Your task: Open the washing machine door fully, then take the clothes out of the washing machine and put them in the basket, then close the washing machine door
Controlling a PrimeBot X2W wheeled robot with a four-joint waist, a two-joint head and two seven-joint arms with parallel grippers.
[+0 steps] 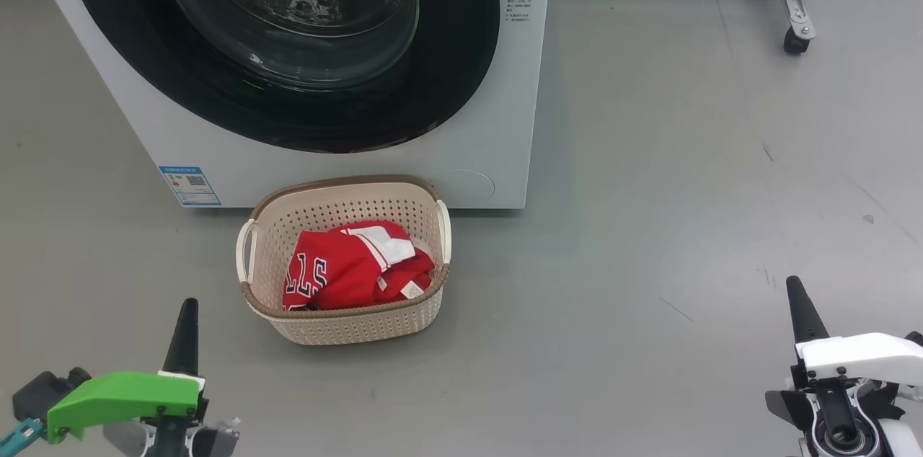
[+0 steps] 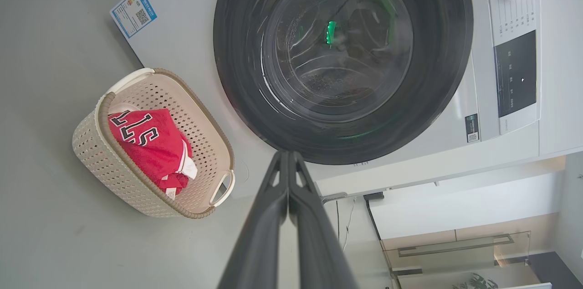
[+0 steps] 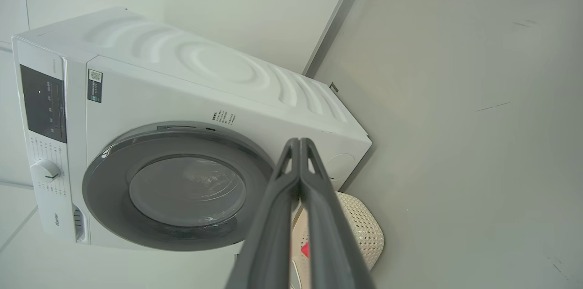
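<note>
The basket (image 1: 346,327) stands on the floor (image 1: 685,190) just in front of the washing machine (image 1: 490,154), below its door (image 1: 447,46), with the clothes (image 1: 353,269) inside it. The left end effector (image 1: 189,320) is before the basket to its left, the right end effector (image 1: 802,305) well apart to its right.

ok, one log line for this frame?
washing machine door closed | clothes in basket | left gripper shut, empty | right gripper shut, empty

Grey floor (image 1: 649,190) bears the washing machine (image 1: 497,147) and basket (image 1: 353,326).
</note>
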